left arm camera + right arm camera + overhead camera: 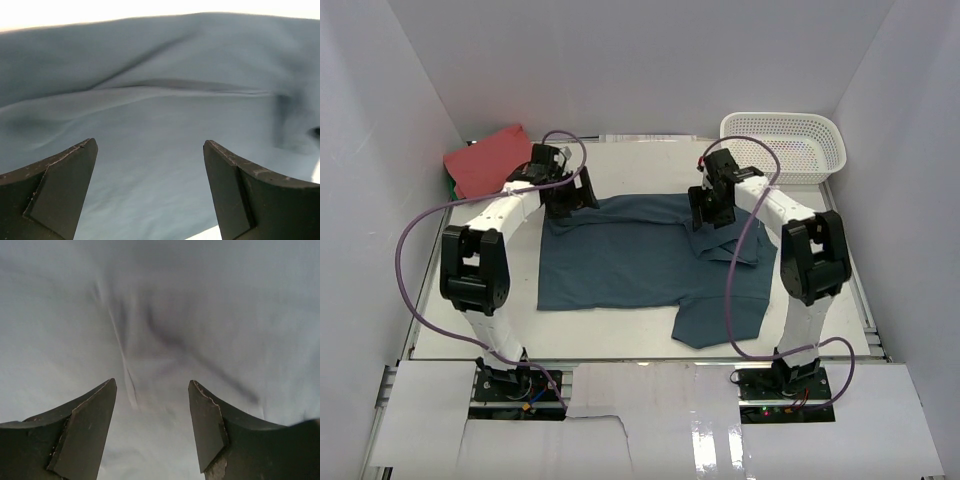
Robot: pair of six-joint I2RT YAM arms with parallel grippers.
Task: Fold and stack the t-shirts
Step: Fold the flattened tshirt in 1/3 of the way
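The teal-blue t-shirt (620,265) lies spread out on the surface (620,340), with both arms reaching over its far edge. The left end effector (150,145) is released, its two dark fingers (60,190) standing wide apart with nothing between them. It hangs low over the shirt's far left corner. Directly below and ahead of it the cloth is smooth, apart from one long soft crease running crosswise just beyond the fingertips. A pale strip of bare surface shows past the shirt's edge farther ahead. The right end effector (152,383) is also released, its fingers set somewhat closer together than the left pair and clamped on nothing. It hangs low over the far right part of the same shirt. The fabric under it and just ahead is rumpled, with a thin fold line running away from the gap between the fingers and darker wrinkles fanning off to the right. The left fingertips are clear of the cloth; whether the right ones touch it cannot be told. Toward the near side from the right end effector, the shirt's right portion lies doubled over itself and extends as a flap toward the arm bases. The coral-red t-shirt (485,162) lies folded beyond and to the left of the left end effector, apart from the teal one. A white lattice basket (782,117) stands beyond and to the right of the right end effector.
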